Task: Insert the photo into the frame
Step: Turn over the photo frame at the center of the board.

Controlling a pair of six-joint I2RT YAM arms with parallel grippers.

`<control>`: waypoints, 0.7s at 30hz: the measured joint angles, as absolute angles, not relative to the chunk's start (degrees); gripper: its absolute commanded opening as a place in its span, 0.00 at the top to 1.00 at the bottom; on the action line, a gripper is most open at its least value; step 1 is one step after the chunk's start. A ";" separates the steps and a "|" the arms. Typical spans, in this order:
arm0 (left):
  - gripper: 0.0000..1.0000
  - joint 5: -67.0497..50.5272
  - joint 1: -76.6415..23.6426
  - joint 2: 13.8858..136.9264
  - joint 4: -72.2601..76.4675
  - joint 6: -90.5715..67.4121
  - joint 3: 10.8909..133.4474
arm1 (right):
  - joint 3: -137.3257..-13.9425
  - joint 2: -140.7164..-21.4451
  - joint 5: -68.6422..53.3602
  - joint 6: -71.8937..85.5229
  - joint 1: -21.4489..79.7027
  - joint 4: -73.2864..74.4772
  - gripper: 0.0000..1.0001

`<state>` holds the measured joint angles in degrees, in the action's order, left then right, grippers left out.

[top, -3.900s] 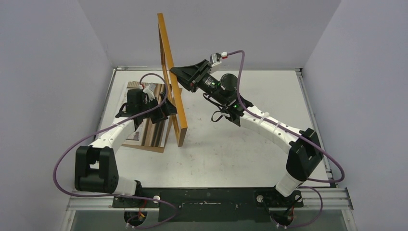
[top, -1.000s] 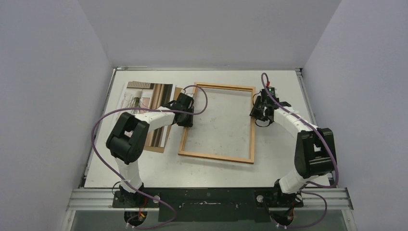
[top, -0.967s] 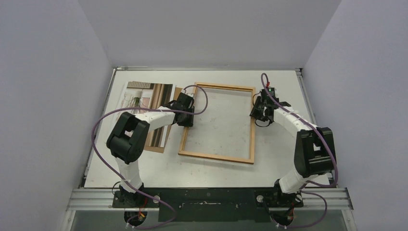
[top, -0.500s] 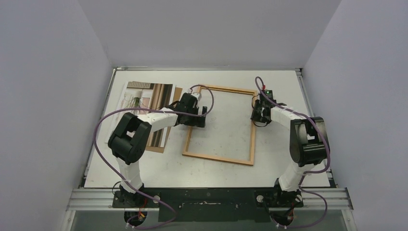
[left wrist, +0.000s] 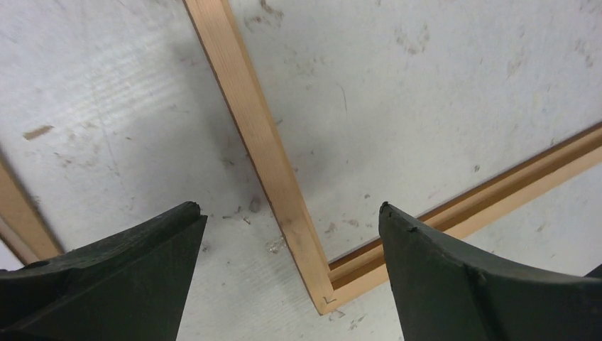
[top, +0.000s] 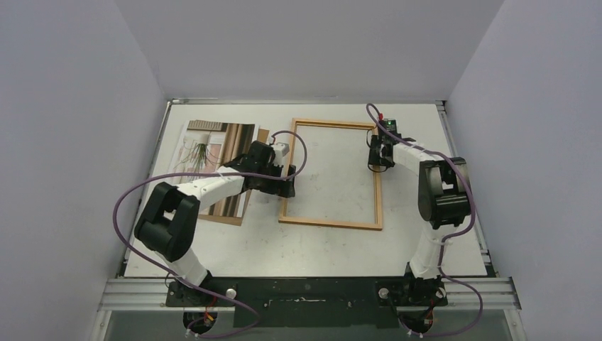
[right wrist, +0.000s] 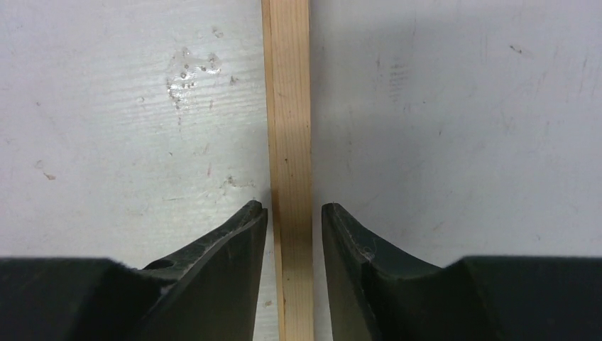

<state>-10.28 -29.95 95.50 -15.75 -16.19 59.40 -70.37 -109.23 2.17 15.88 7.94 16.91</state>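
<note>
Logging — my right claw (right wrist: 292,207) straddles one rail of the frame (right wrist: 287,106); my left claw (left wrist: 289,207) gapes wide, empty — frame corner beneath.

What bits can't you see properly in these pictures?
- The photo: in the top view, the left arm covers part of its near end.
- The frame: both wrist views cut off most of it.

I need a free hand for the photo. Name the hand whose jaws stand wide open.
The left hand, spread wide above the left rail of the frame; the right hand is partly open around the right rail.
</note>
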 measured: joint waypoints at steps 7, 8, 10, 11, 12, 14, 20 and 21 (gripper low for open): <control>0.30 -14.87 -30.22 99.13 -14.87 -12.38 56.86 | -71.88 -110.59 3.81 15.62 7.94 18.59 0.32; 0.35 -15.44 -30.22 99.29 -14.41 -12.19 56.86 | -71.83 -110.54 4.16 15.64 7.94 18.81 0.31; 0.38 -16.80 -30.46 99.57 -13.65 -11.86 56.66 | -71.70 -110.17 4.71 15.81 7.94 19.05 0.31; 0.38 -17.08 -30.70 99.57 -13.47 -11.90 56.49 | -71.64 -109.86 4.97 15.97 7.94 19.20 0.31; 0.36 -17.63 -31.07 99.57 -12.93 -11.86 55.99 | -71.53 -109.38 5.23 16.25 7.94 19.31 0.31; 0.33 -18.57 -31.94 99.44 -11.79 -11.94 55.35 | -71.05 -107.96 5.67 16.99 7.97 19.49 0.30; 0.24 -21.12 -34.22 97.60 -10.39 -12.16 52.95 | -69.45 -101.08 6.28 18.90 8.38 19.11 0.29; 0.21 -21.47 -34.39 97.25 -10.74 -12.19 52.71 | -69.41 -100.14 6.28 19.20 8.47 18.94 0.29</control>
